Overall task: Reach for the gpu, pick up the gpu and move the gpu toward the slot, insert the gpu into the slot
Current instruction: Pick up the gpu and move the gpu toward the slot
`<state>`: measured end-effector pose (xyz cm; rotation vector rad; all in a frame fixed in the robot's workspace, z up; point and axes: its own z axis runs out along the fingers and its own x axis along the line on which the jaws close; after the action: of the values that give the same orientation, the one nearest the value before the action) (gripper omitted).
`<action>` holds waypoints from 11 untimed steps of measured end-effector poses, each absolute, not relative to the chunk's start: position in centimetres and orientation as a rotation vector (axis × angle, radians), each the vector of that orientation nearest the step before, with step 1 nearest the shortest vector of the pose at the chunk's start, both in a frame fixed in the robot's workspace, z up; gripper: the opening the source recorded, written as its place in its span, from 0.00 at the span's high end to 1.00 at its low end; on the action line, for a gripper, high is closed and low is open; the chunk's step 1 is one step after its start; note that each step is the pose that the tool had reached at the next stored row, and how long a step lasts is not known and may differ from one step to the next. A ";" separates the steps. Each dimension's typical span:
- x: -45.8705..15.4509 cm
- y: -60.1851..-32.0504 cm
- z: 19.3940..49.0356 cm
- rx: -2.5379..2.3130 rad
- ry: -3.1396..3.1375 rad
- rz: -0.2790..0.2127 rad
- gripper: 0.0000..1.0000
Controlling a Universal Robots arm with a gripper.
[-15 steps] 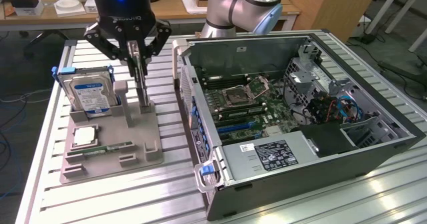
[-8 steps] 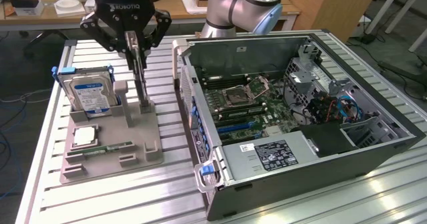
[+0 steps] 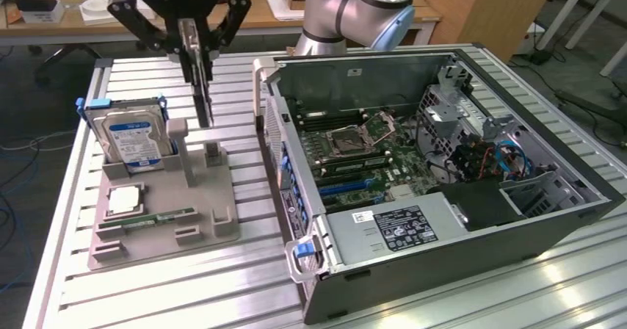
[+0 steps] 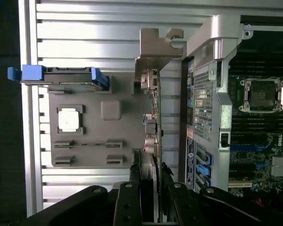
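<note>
The gripper (image 3: 199, 50) hangs over the grey stand (image 3: 196, 197) on the exterior view's left side of the slatted table (image 3: 147, 292). Its black fingers are pinched narrow on the top edge of the gpu (image 3: 203, 94). The card hangs straight down, edge toward us, with its lower end just above the stand's upright posts. In the wrist view the gripper (image 4: 153, 172) clamps the thin edge of the gpu (image 4: 152, 113), and the silver bracket (image 4: 155, 47) sits at the card's far end.

A blue-labelled hard drive (image 3: 132, 134) stands upright in the stand further toward the exterior view's left. A square chip (image 3: 125, 199) lies flat and a small memory stick (image 3: 147, 217) stands on its long edge nearer us. The open computer case (image 3: 490, 233) sits to the exterior view's right, and the blue slots (image 3: 345, 186) on its board are well apart from the card.
</note>
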<state>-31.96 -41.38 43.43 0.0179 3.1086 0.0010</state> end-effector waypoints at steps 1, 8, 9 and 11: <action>-32.0 -41.4 43.9 0.018 3.109 0.002 0.73; -32.0 -41.4 46.8 0.018 3.108 0.006 0.73; -32.0 -41.4 47.1 0.018 3.109 0.006 0.73; -32.0 -41.4 47.3 0.018 3.108 0.007 0.73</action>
<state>-31.96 -41.38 47.33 0.0185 3.1085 0.0070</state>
